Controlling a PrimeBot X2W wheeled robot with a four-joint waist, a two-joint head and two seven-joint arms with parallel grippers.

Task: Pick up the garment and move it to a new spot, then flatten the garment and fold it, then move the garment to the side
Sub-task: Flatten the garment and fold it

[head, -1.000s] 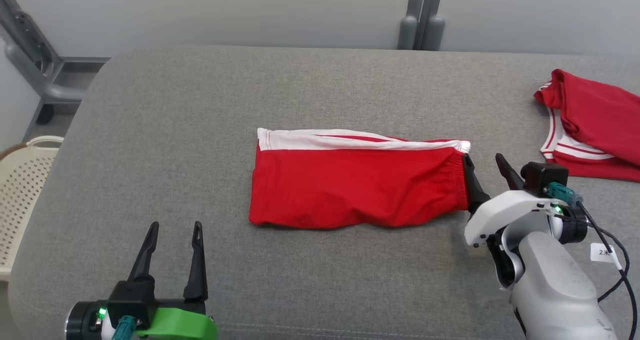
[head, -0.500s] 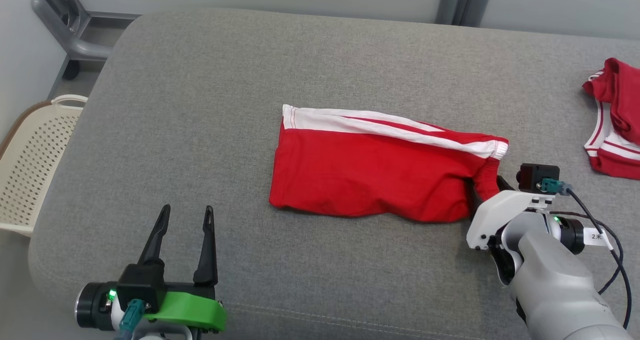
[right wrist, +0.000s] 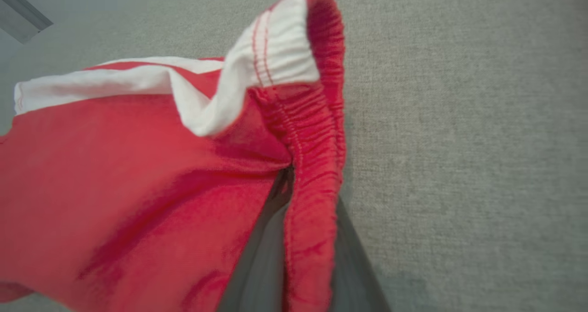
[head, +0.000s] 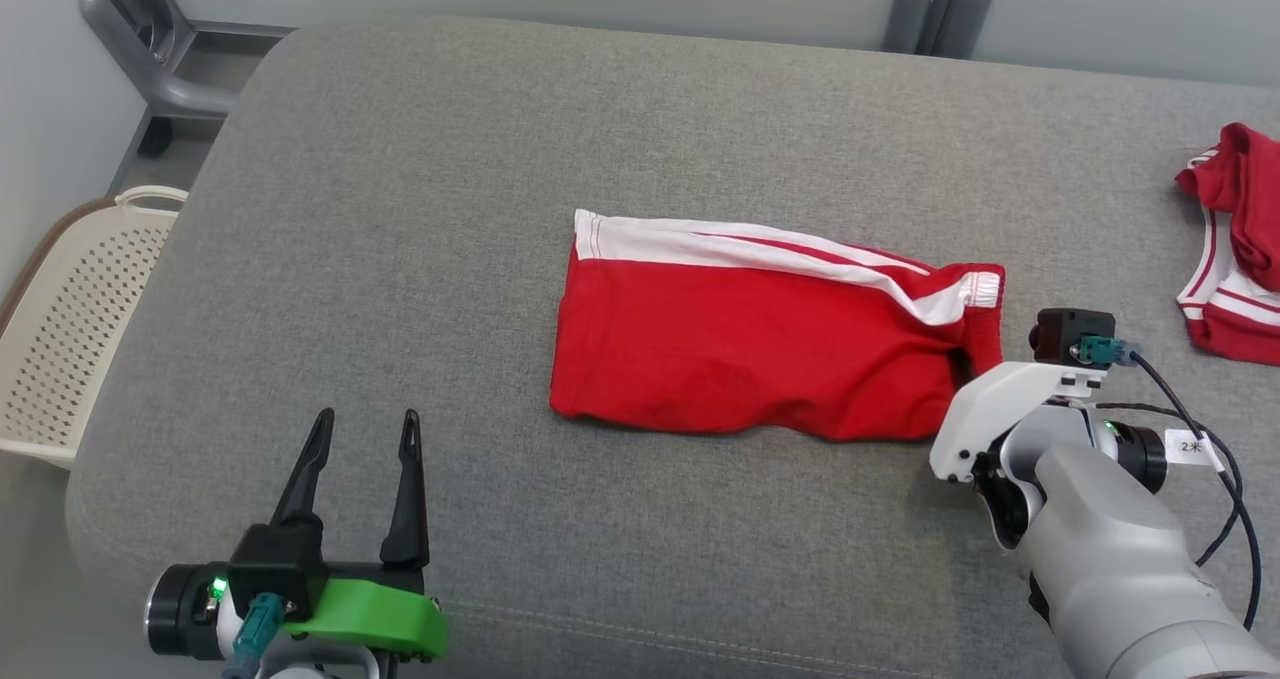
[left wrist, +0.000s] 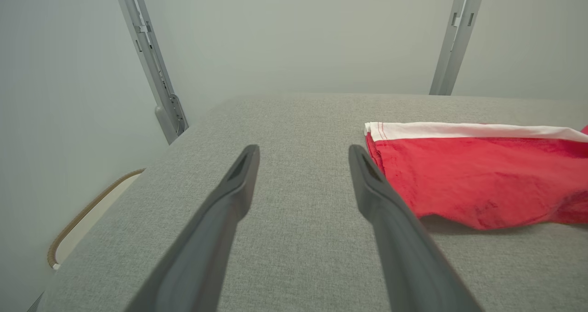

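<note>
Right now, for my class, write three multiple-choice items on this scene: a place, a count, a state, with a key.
1. Where is the cream basket? A) on the grey surface B) off the surface's left edge C) hanging from the wall
2. How many red garments lie on the surface? A) three B) one C) two
3. What is the right tool doing? A) shut on the waistband of the shorts B) open above them C) open, well apart
1 B: it stands beside the left edge. 2 C: the shorts plus a second garment at the far right. 3 A: its fingers pinch the waistband in the right wrist view.
</note>
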